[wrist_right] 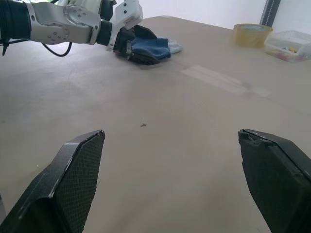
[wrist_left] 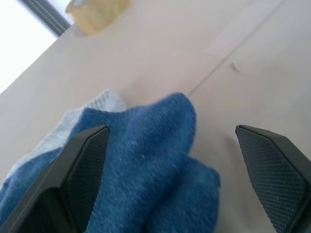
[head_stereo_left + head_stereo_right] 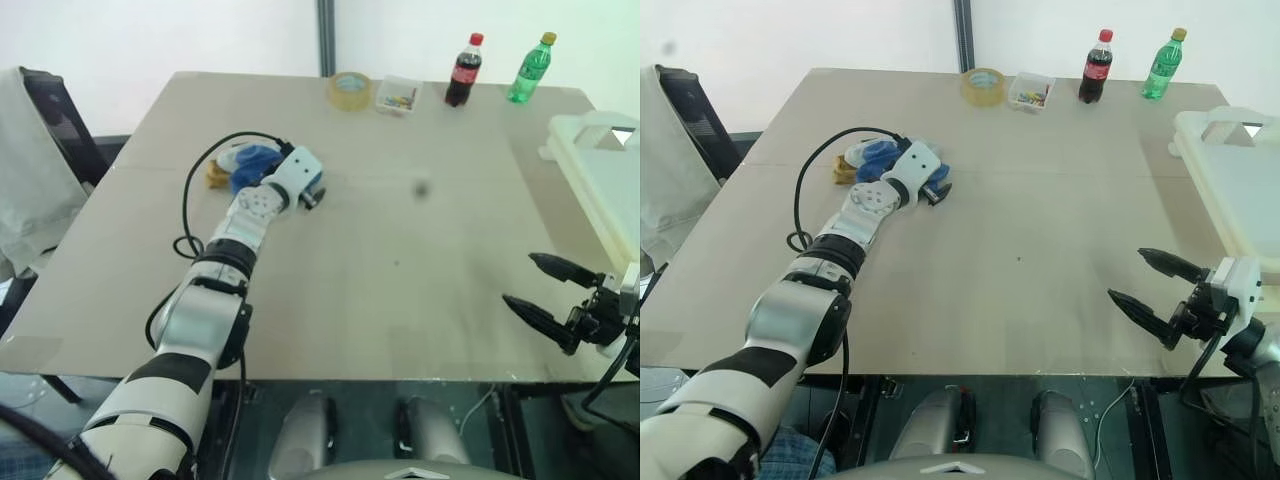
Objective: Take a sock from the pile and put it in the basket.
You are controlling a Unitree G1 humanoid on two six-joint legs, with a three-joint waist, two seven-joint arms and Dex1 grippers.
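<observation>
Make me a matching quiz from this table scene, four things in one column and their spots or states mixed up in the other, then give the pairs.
Things:
1. small heap of blue, grey and yellow socks
2. large cream-white plastic basket
3. roll of clear yellowish tape
4. right gripper

Places or states:
A. far table edge, beside the small clear plastic box
B. open, holding nothing, near the table's front edge
C. right side of the wooden table
D. at the open left gripper

Pairs: 1-D, 2-C, 3-A, 4-B
</observation>
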